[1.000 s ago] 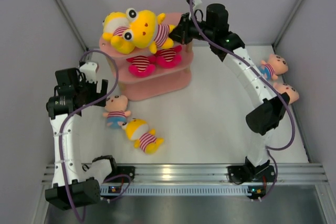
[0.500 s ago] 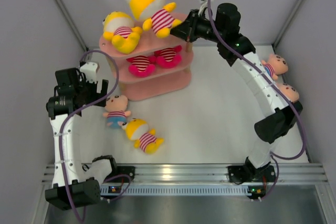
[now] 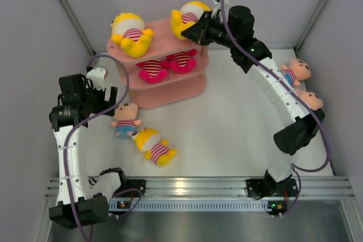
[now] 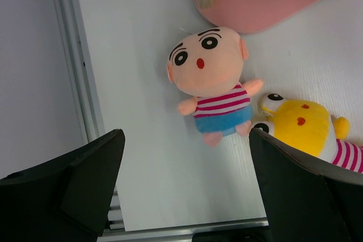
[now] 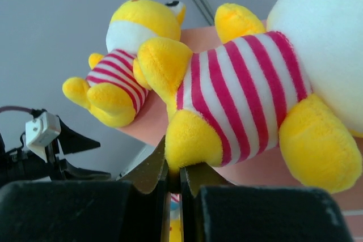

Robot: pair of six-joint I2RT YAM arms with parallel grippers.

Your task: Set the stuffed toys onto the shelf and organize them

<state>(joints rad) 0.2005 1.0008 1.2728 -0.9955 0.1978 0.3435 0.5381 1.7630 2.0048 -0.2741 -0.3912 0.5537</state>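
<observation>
My left fingers (image 4: 85, 179) spread wide, hanging over peach-headed doll (image 4: 211, 83), face-up on worktop (image 4: 147, 157). Yellow doll (image 4: 300, 126) touches it. Shelf (image 3: 165, 42): first yellow toy (image 3: 130, 32) lies on top board. My right fingers (image 5: 148, 169) pinch foot of second yellow toy (image 5: 244, 92) at board's right end. Plush looks light, squashy, unbreakable. Torso grip probably steadier; foot pinch lets it dangle.

Two toys (image 3: 131, 31) lie atop the shelf (image 3: 170, 96), two others (image 3: 126, 120) before it.
</observation>
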